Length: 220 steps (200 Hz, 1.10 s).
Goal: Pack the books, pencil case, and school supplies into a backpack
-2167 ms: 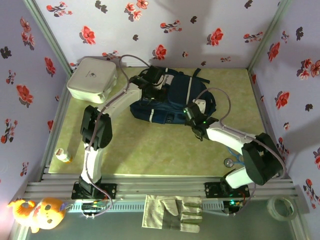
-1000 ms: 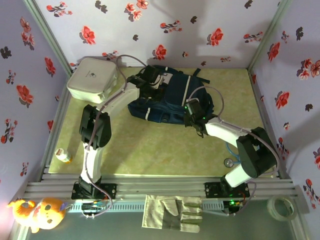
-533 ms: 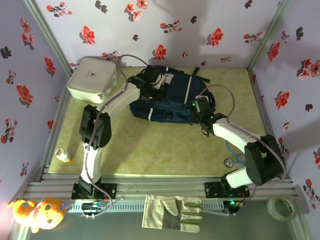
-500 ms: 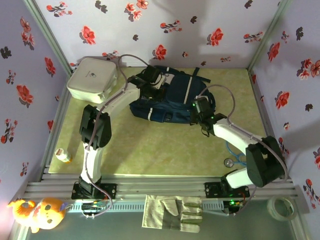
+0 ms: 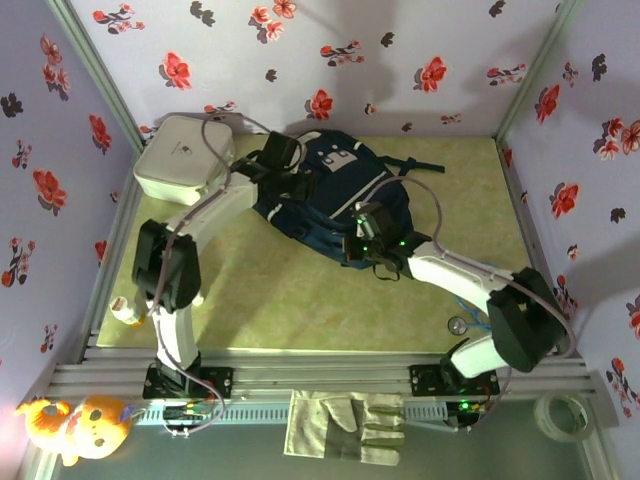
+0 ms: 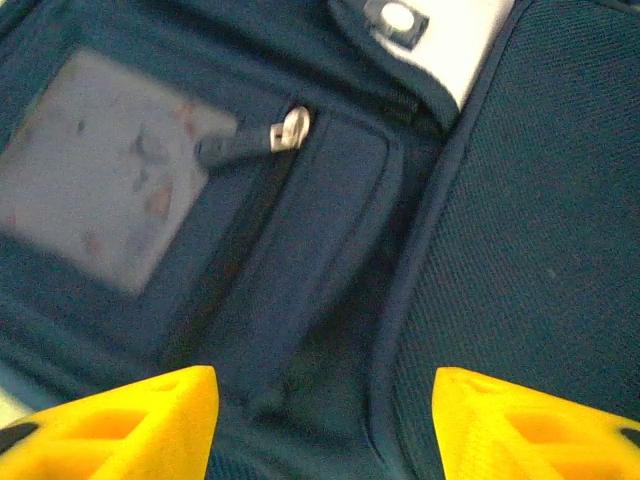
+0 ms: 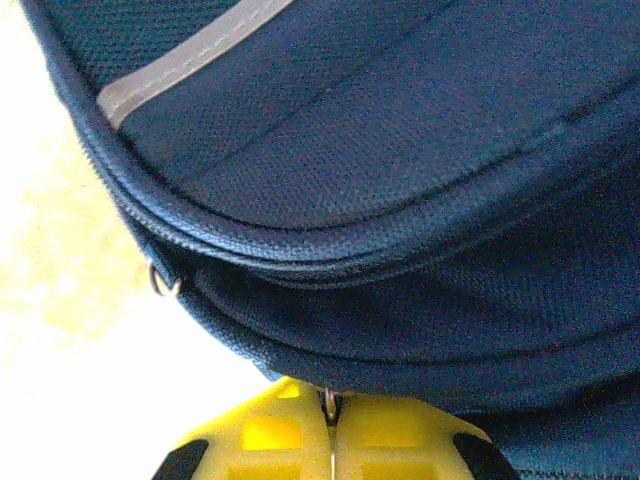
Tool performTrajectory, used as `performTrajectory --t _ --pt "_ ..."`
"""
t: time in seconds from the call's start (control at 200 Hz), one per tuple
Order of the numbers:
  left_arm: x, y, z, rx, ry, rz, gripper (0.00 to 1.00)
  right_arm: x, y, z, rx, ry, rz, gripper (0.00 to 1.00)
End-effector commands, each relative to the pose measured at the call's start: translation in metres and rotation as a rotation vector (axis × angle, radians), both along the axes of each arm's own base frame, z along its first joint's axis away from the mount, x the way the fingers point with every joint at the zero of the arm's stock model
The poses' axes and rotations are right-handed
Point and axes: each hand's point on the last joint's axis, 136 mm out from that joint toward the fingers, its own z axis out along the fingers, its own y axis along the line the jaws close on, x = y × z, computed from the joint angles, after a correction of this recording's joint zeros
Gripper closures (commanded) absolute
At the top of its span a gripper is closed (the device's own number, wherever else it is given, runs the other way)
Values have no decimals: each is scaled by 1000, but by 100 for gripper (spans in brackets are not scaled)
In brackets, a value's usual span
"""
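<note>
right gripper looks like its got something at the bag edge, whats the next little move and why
Probably draw the right gripper sideways along the seam. It looks shut on a small zipper ring at the backpack rim, whose zip looks closed; the left gripper hangs open over the front pocket.

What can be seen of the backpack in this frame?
The backpack is navy woven fabric with a light grey patch, a pale stripe and dark straps trailing to the right. It lies flat on the green table, towards the back. The left gripper, open, sits close over a front pocket by its zipper pull. The right gripper is shut on a small metal ring at the bag's near edge.
</note>
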Motion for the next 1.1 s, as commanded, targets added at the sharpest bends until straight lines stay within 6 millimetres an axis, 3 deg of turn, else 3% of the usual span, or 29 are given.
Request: performTrajectory --t 0.0,0.23,0.405,0.515,0.64,0.725,1.095 --pt "-5 22 16 -132 -17 173 39 21 54 46 177 -92 62 100" --pt "-41 39 4 -335 38 292 28 21 85 42 185 -79 110 100" --pt "-59 26 -12 -640 156 345 29 18 95 39 188 -74 125 100" --pt "-58 20 -18 -786 199 370 32 15 97 37 189 -66 130 100" --pt "-50 29 -34 -879 217 426 38 15 96 36 187 -65 120 100" --pt "-44 28 -33 -948 206 415 40 16 95 35 184 -66 114 100" --pt "-35 17 -48 -990 244 401 60 17 95 35 182 -63 108 100"
